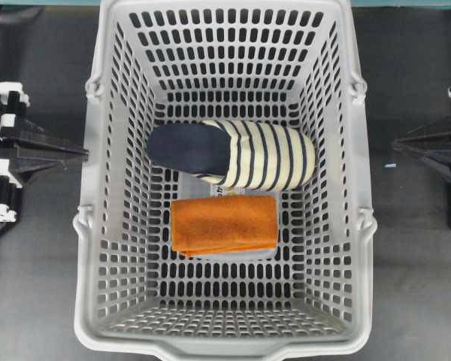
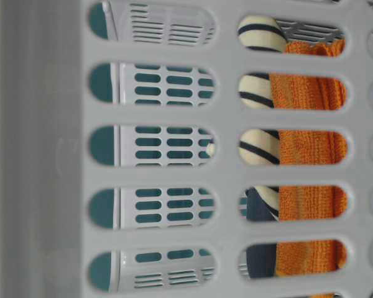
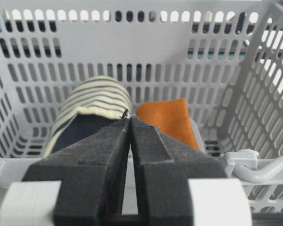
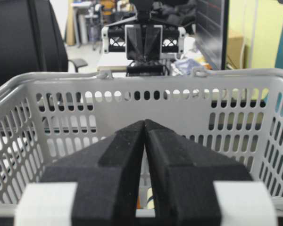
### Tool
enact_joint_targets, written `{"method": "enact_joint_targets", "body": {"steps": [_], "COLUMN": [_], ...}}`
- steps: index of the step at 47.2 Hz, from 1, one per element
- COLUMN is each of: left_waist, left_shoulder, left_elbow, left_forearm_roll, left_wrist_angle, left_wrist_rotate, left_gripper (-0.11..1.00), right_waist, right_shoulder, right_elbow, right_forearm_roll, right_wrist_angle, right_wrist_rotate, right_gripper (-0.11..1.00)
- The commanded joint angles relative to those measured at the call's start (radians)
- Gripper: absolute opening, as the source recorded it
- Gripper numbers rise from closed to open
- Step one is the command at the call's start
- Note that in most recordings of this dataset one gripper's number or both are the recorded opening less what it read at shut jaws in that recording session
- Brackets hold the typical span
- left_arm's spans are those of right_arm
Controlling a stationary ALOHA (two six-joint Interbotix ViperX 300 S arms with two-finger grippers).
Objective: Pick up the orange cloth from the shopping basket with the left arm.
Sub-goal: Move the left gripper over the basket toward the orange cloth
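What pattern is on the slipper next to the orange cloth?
Cream with navy stripes and a plain navy insole; the slipper shows best in the overhead view.

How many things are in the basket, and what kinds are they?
Striped slipper: 1
Orange cloth: 1
White paper under them: 1
Total in the shopping basket: 3

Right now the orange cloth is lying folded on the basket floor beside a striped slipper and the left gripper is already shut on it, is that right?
Not quite. The left gripper is shut on nothing, outside the shopping basket; the overhead view shows it. The orange cloth does lie folded beside the striped slipper.
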Motion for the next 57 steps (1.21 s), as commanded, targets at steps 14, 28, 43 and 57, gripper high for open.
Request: {"method": "enact_joint_targets", "body": {"steps": [14,28,43,57], "left_waist": [-0.035,-0.094,-0.094,-0.086], "left_shoulder": [0.110,0.348,0.609,0.799], "left_elbow": [-0.304,-0.566,-0.790,-0.953], "left_forearm_roll": [0.040,0.041,0.041,0.041], "left_wrist_angle": [0.403,0.706,0.916,1.101], "left_wrist_rotate": [-0.074,-0.069,-0.074,-0.087], "left_gripper": [0.00,0.00,0.00,0.17], "right_waist": [0.018,0.018,0.017,0.018], "right_shoulder": [-0.005,-0.005,-0.014,-0.017], "right_elbow": [-0.012,-0.014,-0.015,-0.015], "right_forearm_roll": [0.015,0.015,0.015,0.015], "right_wrist_angle": [0.000,0.058,0.121,0.133], "right_wrist_rotate": [0.055,0.106,0.109,0.109], "right_gripper": [-0.01,-0.01,0.09,0.74]}}
